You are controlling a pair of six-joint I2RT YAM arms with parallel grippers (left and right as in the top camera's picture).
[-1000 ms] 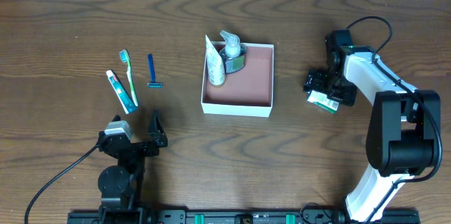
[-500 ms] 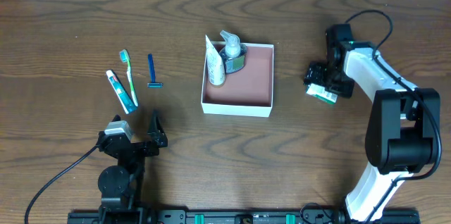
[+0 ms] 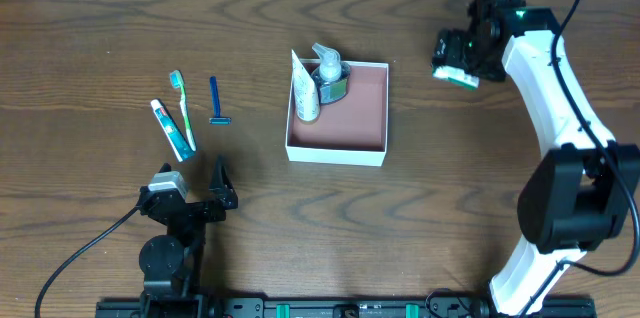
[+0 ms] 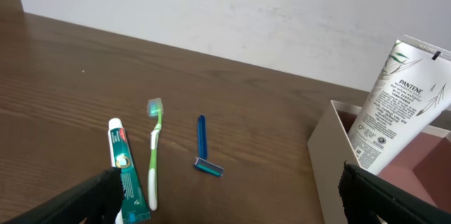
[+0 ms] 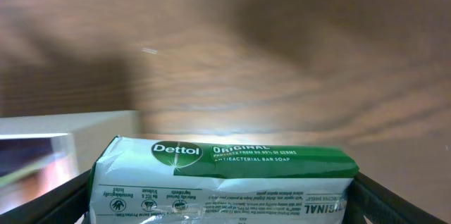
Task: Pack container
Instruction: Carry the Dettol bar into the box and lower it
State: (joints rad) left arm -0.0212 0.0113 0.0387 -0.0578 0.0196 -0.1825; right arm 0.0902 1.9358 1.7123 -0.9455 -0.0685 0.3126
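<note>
A: Dark wood-grain worktop (image 3: 100, 18), white wall at the back. The right gripper (image 3: 458, 66) is pinching the soap bar (image 5: 225, 175), one finger at each end of the green wrapper. The bar looks clear of the surface.

B: Where's the container (image 3: 336, 151)?

A: Well apart from that gripper, off toward the left arm's side and nearer the base. For the left gripper (image 3: 193, 180) it's ahead and to the right. That gripper is spread wide and holding nothing.

B: How will the soap handle?

A: It's probably a light, stiff block. The wrapper is glossy, so I'd expect it to slip if the squeeze is weak. The end-to-end hold looks fine. Keep it level.

B: And the box?

A: Open-top cardboard with thin walls. It's likely light enough to slide if a wall gets bumped, so come down from above. The Pantene tube (image 4: 402, 104) and pump bottle (image 3: 328, 70) take the far corner on the left arm's side. The side toward the right gripper is bare floor, so drop it there.

B: Anything else?

A: The toothpaste (image 4: 122, 164), toothbrush (image 4: 153, 146) and razor (image 4: 204, 146) lie just ahead of the left gripper. All three are thin and flat, so pinch them across the width.
</note>
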